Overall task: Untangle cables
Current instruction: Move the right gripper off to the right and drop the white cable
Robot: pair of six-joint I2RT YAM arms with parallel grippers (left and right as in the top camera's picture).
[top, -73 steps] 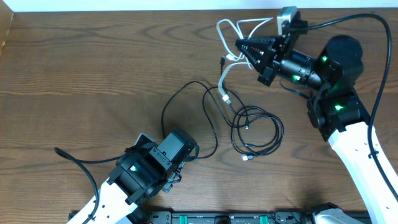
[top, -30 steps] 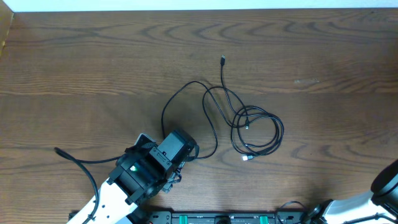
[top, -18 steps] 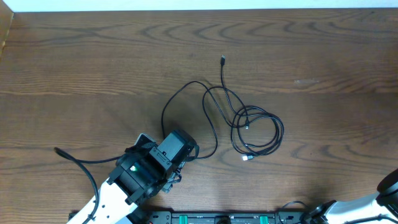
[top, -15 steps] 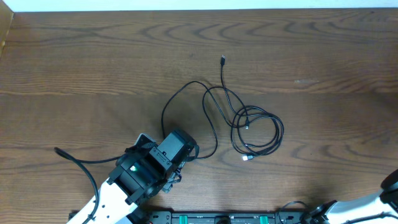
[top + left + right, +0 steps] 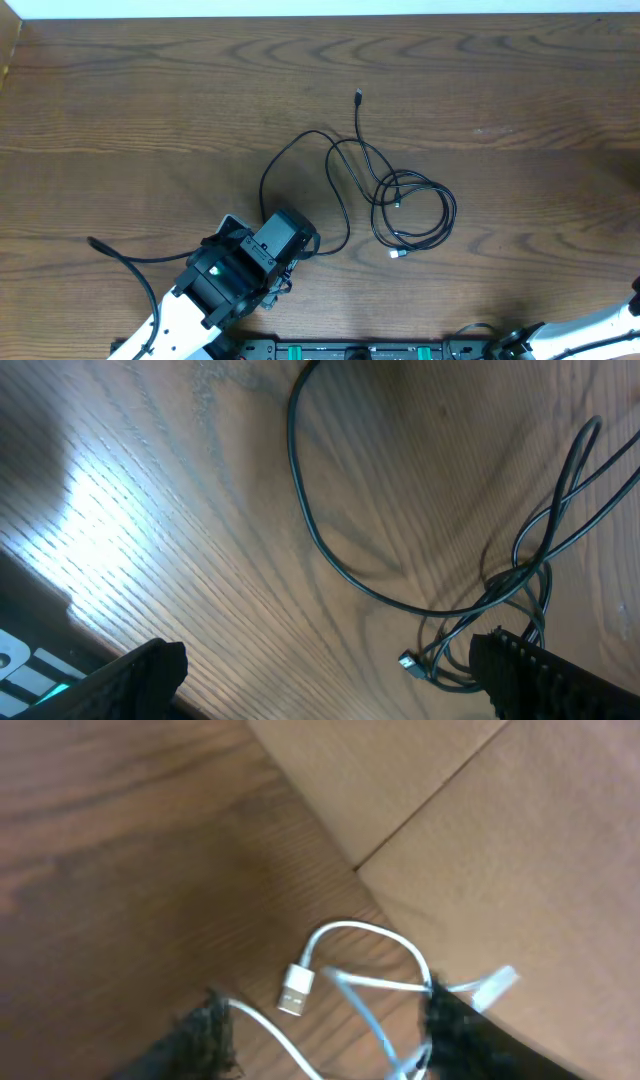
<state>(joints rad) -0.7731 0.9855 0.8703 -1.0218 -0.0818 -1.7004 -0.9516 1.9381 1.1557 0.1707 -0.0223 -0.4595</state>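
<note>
Two black cables [image 5: 400,210] lie tangled in loops at the table's centre, one plug end [image 5: 358,96] stretched toward the far side. In the left wrist view the same black cables [image 5: 520,575] lie ahead, a silver plug [image 5: 409,661] near my right finger. My left gripper [image 5: 330,690] hovers open over bare wood, touching nothing. The white cable [image 5: 350,935] with its USB plug [image 5: 296,990] lies loosely coiled near the table's edge, between the spread fingers of my right gripper [image 5: 325,1025], which is open. The white cable is out of the overhead view.
The left arm [image 5: 240,270] sits at the near edge, left of the black tangle. Only a strip of the right arm [image 5: 610,325] shows at the bottom right corner. Beyond the table edge [image 5: 330,835] lies a tan surface [image 5: 500,840].
The right arm carried the white cable off to the right and out of the overhead view. Its jaws have since spread, leaving the white cable loose. The left arm and black cables stayed still.
</note>
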